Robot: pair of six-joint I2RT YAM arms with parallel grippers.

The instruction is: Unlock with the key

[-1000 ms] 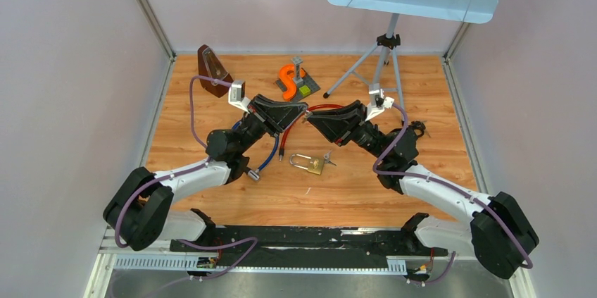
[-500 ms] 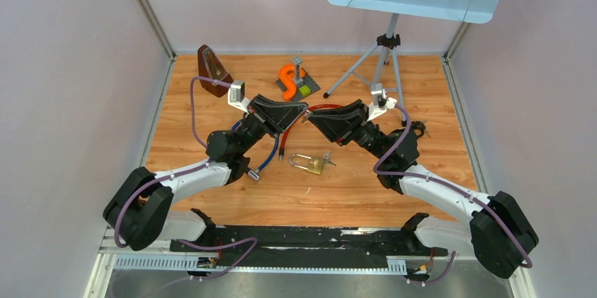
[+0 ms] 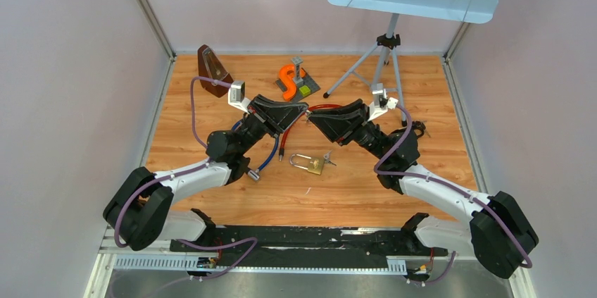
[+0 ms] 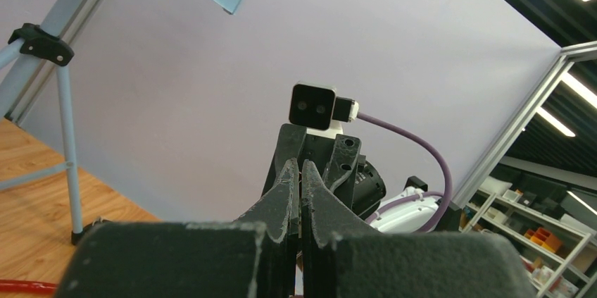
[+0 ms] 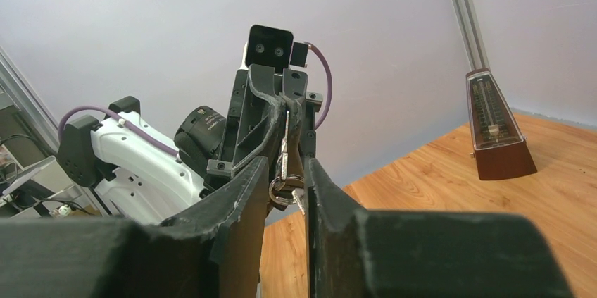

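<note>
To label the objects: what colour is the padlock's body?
The padlock body is brass-gold; clearest in the top external view.

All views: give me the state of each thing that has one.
left hand: shut on the key.
right hand: open, straddling the key ring.
padlock: lying flat on the table, shackle looks closed.
metronome: upright.

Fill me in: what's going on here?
The two arms meet tip to tip above the table. The left gripper is shut on the key. The ring dangles between the right gripper's parted jaws, which don't seem to grip it. The padlock lies below, untouched, so unlocking hasn't begun.
</note>
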